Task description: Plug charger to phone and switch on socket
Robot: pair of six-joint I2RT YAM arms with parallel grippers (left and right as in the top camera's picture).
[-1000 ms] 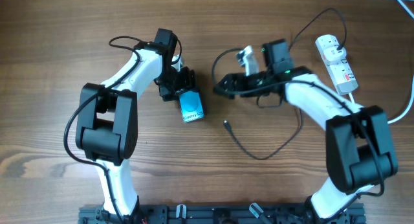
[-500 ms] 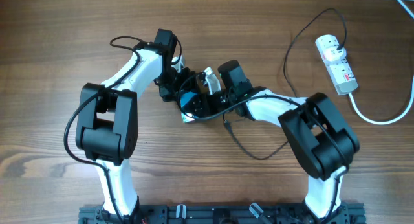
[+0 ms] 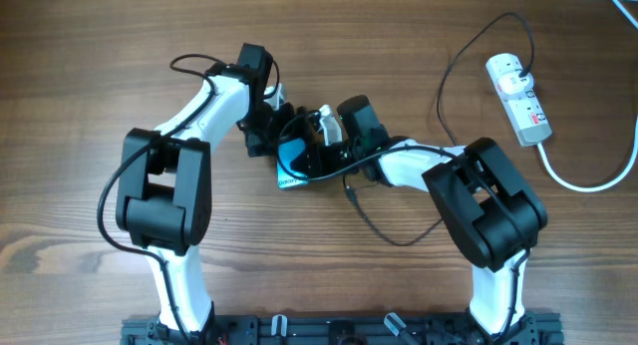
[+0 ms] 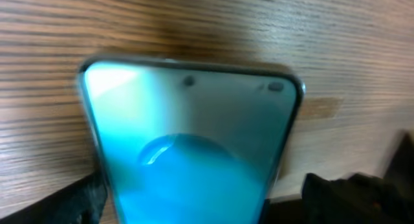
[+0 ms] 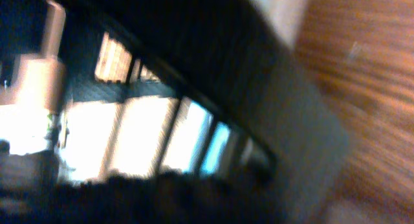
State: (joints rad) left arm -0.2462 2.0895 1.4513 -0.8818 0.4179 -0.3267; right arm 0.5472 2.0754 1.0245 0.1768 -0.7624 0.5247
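Wide wooden worktop (image 3: 80,46), and the big change is the right arm (image 3: 439,166). A second ago it was stretched out on its own side. Now it is folded right across the middle, meeting the left arm (image 3: 199,111), which sits where it was.

The socket (image 3: 518,98) lies untouched at the far right edge, with its thick white cord (image 3: 583,183) curling off beside it.

The charger (image 3: 399,240) loops in the same black curve from the socket, passes under the right arm, and ends with its connector tip loose on the wood just right of the phone. Nothing holds it.

The phone (image 3: 290,177) is flat on the worktop at centre, about where it lay before, but now mostly covered, with only its lower teal end peeking out.

The left hand (image 3: 282,141) straddles the phone's far end. In the left wrist view the fingers (image 4: 77,201) stand apart on either side of the glowing screen (image 4: 187,146), with a sliver of wood showing between the phone and one of them.

The right hand (image 3: 304,163) has come down onto the phone from the other side. Its own view is a dark blur against the phone's edge, so I cannot tell whether its fingers are together or apart.
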